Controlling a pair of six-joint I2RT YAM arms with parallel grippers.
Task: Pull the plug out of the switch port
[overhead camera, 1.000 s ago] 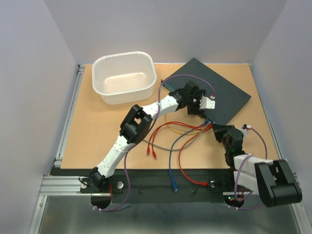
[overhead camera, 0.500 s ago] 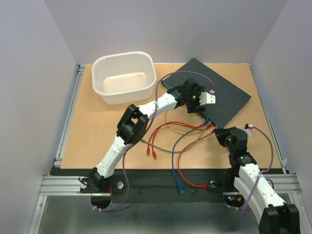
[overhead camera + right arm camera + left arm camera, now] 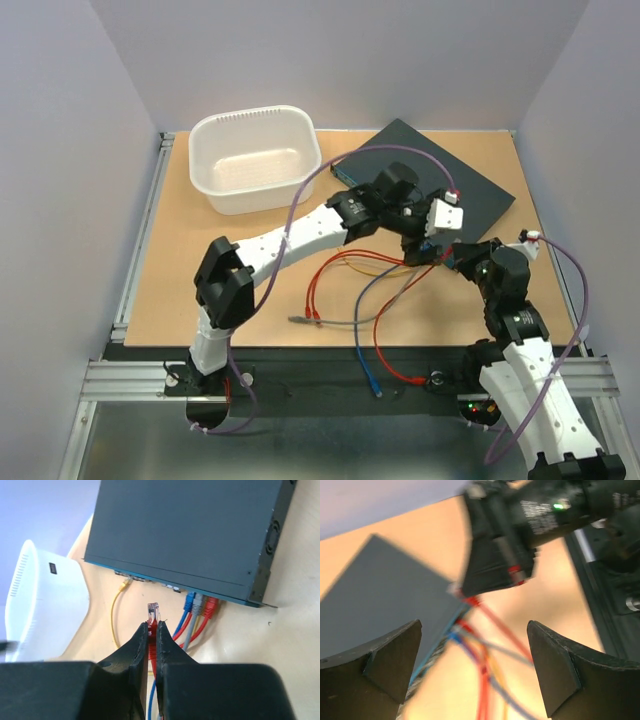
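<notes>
Right pincer (image 3: 152, 626): clamped shut on a red cable just behind its clear plug (image 3: 153, 611). The plug sits apart from the socket edge of the switch (image 3: 190, 530), so I judge it already drawn out. The switch lies flat at the far right of the table (image 3: 300, 630), sockets facing the arms.

Left pincer (image 3: 474, 625): spread wide, holding nothing, hovering above the switch's near edge and close to the right one. Its own view is blurred.

Risks noted:
1. Collision. The two pincers are near each other over the same corner; any careless retreat by either could knock the other.
2. Snagging. The neighbouring plugs (image 3: 199, 605), blue, grey and red, are seated just beside the freed one, and their leads cross below. Dragging the held cable back could tug them or shift the switch.
3. Slip. The grip is on thin cable, not on the plug body; a sharp pull could let it slide out.
4. A yellow cable (image 3: 116, 615) lies near the retreat path.
</notes>
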